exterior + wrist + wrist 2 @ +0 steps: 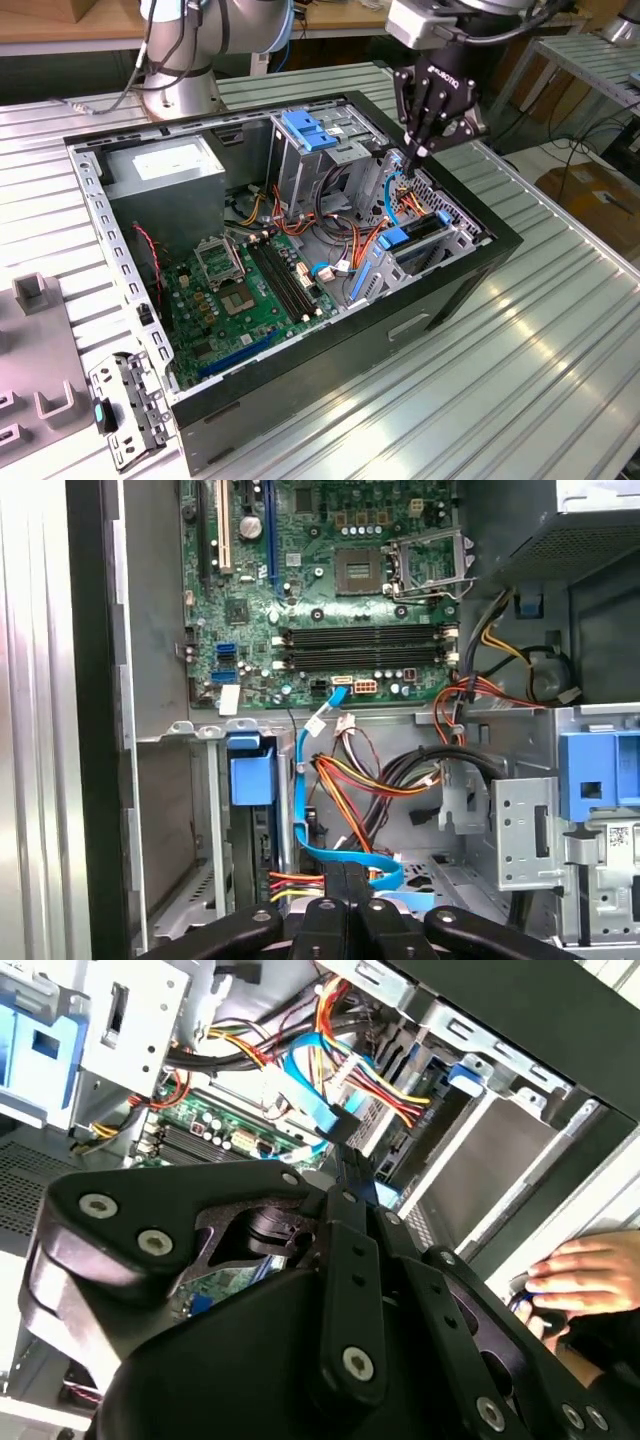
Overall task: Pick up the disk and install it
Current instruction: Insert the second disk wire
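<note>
1 claw (418, 152), tips among cables (400, 190)

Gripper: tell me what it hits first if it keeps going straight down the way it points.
Most likely the blue flat cable and the bundle of coloured wires just below the gripper inside the open computer case; depth is hard to judge.

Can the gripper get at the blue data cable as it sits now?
Probably yes: the gripper hangs at the blue cable inside the open case, nothing between them; orange wires crowd close.
</note>
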